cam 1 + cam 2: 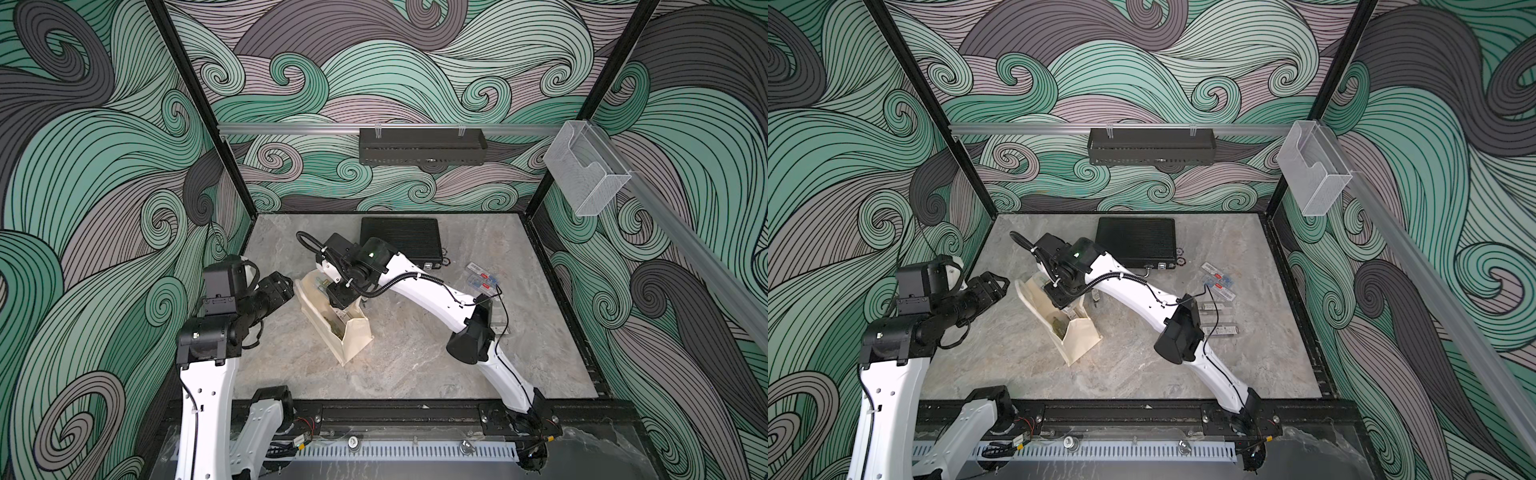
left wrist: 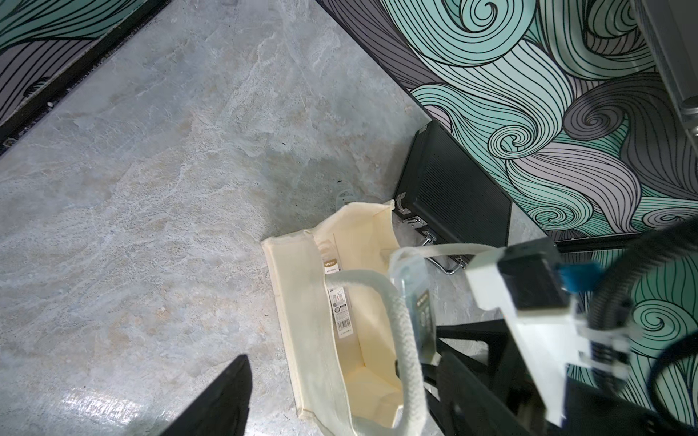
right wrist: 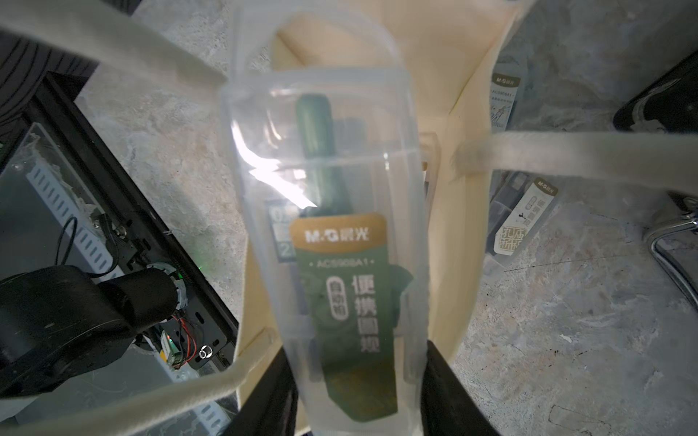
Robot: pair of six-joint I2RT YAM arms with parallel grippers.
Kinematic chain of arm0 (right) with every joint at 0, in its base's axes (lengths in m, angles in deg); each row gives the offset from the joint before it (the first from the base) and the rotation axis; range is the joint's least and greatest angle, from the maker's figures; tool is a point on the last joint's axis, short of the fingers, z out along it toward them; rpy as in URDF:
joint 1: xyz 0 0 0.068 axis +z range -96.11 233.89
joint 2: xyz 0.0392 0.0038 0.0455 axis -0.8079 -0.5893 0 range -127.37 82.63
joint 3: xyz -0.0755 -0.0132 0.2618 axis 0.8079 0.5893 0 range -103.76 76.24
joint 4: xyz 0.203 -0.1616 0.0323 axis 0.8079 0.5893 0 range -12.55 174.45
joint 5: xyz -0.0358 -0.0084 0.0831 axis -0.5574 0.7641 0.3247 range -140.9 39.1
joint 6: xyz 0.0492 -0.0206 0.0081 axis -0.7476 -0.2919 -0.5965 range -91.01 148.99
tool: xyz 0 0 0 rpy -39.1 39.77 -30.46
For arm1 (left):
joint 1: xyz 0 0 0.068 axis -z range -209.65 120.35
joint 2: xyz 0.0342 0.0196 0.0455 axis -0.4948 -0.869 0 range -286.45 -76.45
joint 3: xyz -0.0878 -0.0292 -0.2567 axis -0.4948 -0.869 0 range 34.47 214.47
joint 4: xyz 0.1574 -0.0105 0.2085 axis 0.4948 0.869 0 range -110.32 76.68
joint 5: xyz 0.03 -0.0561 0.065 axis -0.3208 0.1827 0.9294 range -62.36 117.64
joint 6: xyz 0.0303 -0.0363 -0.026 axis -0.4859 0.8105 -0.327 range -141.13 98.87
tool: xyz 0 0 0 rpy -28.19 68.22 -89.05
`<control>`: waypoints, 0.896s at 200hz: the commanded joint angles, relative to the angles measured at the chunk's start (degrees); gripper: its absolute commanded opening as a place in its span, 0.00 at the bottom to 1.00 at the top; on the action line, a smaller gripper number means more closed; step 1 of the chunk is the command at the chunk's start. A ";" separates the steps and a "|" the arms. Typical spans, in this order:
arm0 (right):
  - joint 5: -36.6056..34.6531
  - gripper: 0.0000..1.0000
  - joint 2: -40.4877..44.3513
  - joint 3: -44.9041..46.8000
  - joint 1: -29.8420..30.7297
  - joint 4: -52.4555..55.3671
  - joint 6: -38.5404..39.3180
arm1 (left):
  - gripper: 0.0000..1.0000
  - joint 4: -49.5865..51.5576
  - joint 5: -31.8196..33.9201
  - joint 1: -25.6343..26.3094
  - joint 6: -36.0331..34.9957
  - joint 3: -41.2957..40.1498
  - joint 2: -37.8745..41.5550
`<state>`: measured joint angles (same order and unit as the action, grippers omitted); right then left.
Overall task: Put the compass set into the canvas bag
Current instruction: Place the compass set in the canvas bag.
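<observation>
Compass set (image 3: 340, 264) clamped in right gripper (image 3: 355, 396) over canvas bag (image 2: 298, 302) mouth; lower between handles (image 3: 566, 154) before release. Left gripper (image 1: 291, 291) jaws apart, empty.

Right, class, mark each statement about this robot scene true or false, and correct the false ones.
1. The right claw grips a clear compass set case. True.
2. The left claw is shut on a handle. False: it stands open beside the canvas bag.
3. The black ribbed briefcase lies open. False: its lid is shut.
4. Another case already lies inside the canvas bag. True.
5. Every case is already bagged. False: several spare cases lie on the tabletop.
</observation>
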<state>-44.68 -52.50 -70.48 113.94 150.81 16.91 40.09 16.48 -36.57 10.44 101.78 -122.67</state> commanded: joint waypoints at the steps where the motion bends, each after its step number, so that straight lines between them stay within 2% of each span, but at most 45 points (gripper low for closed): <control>1: -0.16 0.44 -0.97 -0.03 -0.40 -0.06 -2.40 | 0.78 -1.59 -0.88 0.42 0.50 -0.89 0.45; 69: -2.58 0.48 -2.39 2.49 -0.31 -0.11 -6.67 | 0.77 -4.92 -2.65 0.51 0.95 -4.62 -0.04; 84: -3.24 0.51 -1.74 2.49 -0.29 -0.71 -6.90 | 0.77 -5.06 -2.73 0.50 0.70 -5.03 -0.32; 109: -2.43 0.63 -0.83 1.77 0.00 -0.95 -6.51 | 0.77 -4.98 -3.10 0.61 0.51 -4.79 -1.06; 135: -5.00 0.71 2.94 3.23 1.27 -3.36 -4.16 | 0.77 -4.93 -2.75 0.85 1.12 -3.70 -0.99; 179: -8.58 0.75 9.65 5.30 1.32 -5.57 -2.63 | 0.77 -2.70 -2.33 2.20 1.77 -2.89 -2.82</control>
<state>-49.64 -48.65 -65.19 115.23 146.64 12.76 35.85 14.19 -35.44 11.55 97.10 -124.44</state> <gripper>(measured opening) 0.747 0.771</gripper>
